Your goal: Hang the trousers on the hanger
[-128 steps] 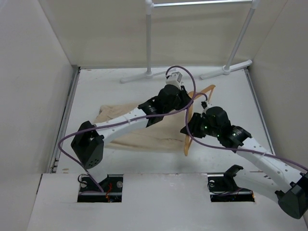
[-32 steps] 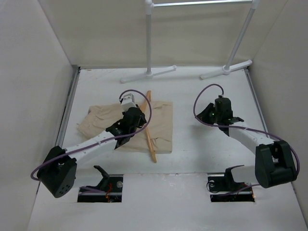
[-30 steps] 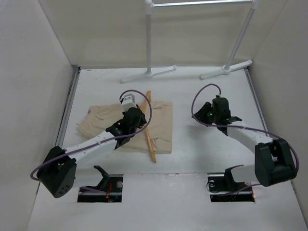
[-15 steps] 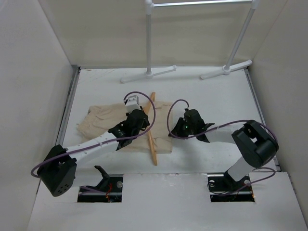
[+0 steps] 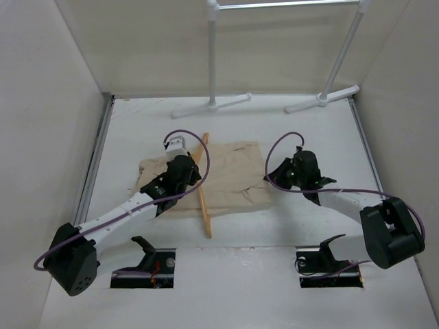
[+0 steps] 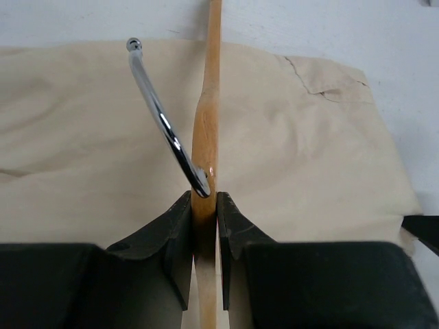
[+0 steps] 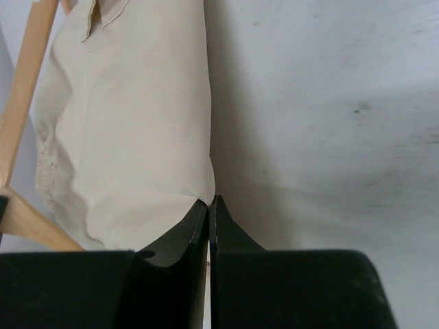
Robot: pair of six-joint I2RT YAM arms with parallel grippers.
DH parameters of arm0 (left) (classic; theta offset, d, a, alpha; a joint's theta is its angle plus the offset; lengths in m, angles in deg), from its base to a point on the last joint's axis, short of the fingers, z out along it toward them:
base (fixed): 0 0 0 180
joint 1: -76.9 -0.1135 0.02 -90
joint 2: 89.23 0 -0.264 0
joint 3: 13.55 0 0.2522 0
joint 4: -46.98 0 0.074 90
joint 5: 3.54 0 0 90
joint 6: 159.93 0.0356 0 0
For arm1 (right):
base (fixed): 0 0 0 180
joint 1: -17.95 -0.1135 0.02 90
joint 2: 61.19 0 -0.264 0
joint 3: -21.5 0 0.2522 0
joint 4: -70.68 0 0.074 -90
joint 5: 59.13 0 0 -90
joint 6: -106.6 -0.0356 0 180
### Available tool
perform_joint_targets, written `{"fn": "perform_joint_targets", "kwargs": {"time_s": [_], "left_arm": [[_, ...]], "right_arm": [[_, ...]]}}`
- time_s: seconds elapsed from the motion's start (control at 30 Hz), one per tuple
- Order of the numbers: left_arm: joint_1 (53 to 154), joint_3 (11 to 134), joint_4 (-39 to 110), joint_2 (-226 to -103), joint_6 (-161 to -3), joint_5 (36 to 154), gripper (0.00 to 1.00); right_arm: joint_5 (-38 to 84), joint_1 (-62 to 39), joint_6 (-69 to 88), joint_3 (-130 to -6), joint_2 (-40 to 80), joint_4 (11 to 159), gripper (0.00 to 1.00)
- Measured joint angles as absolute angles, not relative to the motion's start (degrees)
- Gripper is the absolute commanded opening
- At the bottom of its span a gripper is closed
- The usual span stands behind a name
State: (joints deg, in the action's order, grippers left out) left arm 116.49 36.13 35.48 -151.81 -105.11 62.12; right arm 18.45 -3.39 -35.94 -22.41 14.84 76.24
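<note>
The beige trousers [image 5: 233,171] lie flat mid-table. The tan wooden hanger [image 5: 204,205] stands on edge across their left half, seen from above as one thin bar. My left gripper [image 5: 195,177] is shut on the hanger's wooden top [image 6: 207,116], just below its metal hook [image 6: 161,116], with the trousers [image 6: 89,151] underneath. My right gripper [image 5: 271,179] is shut on the trousers' right edge [image 7: 130,123]; the cloth runs into the closed jaws [image 7: 209,203]. Part of the hanger [image 7: 27,89] shows at that view's left.
A white metal clothes rack [image 5: 212,55] stands at the back, its feet [image 5: 209,106] resting on the table's far edge. Beige walls close in the left, right and back. The arm bases sit at the near edge.
The right gripper has moved right with the trousers' edge, dragging the cloth to the right. The left gripper and hanger have shifted slightly left.
</note>
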Motion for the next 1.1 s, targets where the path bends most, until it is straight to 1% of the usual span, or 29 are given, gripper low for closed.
{"fn": "perform_joint_targets", "kwargs": {"time_s": [0.23,0.3,0.33,0.37,0.43,0.47,0.5,0.53,0.57,0.67,0.73,0.8,0.83,0.87,0.9,0.93,1.03,1.1], "left_arm": [[115.84,36.11,34.61,-151.51,-104.19,62.47,0.03],[115.77,36.13,34.67,-151.66,-104.06,62.47,0.03],[115.77,36.15,34.69,-151.71,-104.02,62.45,0.03],[115.77,36.24,34.65,-151.73,-103.99,62.47,0.03],[115.90,36.48,34.61,-151.99,-103.84,62.43,0.03],[116.27,36.83,34.43,-152.25,-103.78,62.40,0.03],[116.67,37.38,34.10,-152.62,-103.69,62.14,0.03],[117.10,37.99,33.71,-153.06,-103.58,61.92,0.03],[117.72,38.82,33.21,-153.59,-103.40,61.75,0.03],[119.44,41.73,31.42,-154.70,-103.14,61.09,0.03],[120.38,43.98,30.30,-155.11,-102.95,60.70,0.03],[120.93,45.97,29.58,-155.36,-102.79,60.37,0.03],[121.13,46.75,29.38,-155.49,-102.73,60.22,0.03],[121.23,47.56,29.17,-155.68,-102.73,60.04,0.03],[121.47,48.28,28.88,-155.95,-102.71,59.85,0.03],[121.65,49.03,28.51,-156.25,-102.68,59.65,0.03],[122.50,51.85,25.62,-157.13,-102.49,58.97,0.02],[123.29,56.04,21.69,-158.20,-102.14,58.69,0.02]], "right_arm": [[19.85,-1.45,-32.90,-22.41,14.38,81.33,0.05],[20.72,-1.41,-32.33,-22.39,14.38,82.58,0.09],[21.07,-1.32,-32.18,-22.39,14.38,83.01,0.14],[21.42,-1.25,-31.96,-22.39,14.38,83.39,0.22],[22.23,-1.25,-31.61,-22.39,14.38,84.13,0.45],[22.64,-1.25,-31.41,-22.41,14.38,84.50,0.55],[23.12,-1.25,-31.21,-22.43,14.34,84.98,0.62],[23.47,-1.25,-31.04,-22.45,14.10,85.66,0.67],[23.89,-1.30,-30.80,-22.47,13.40,86.75,0.69],[25.88,-2.00,-29.60,-23.15,7.83,91.95,0.69],[27.01,-3.31,-28.44,-24.73,3.02,94.77,0.59],[27.71,-6.28,-27.35,-27.09,-1.53,96.02,0.42],[27.71,-8.51,-26.84,-28.33,-3.12,95.97,0.36],[27.58,-11.02,-26.71,-29.51,-4.15,95.76,0.35],[27.47,-14.21,-26.62,-30.78,-4.68,95.30,0.37],[27.21,-17.21,-26.60,-31.76,-4.72,94.69,0.42],[26.82,-26.41,-26.41,-35.04,-2.34,93.29,0.64],[26.75,-31.02,-26.27,-37.82,0.11,93.22,0.70]]}}
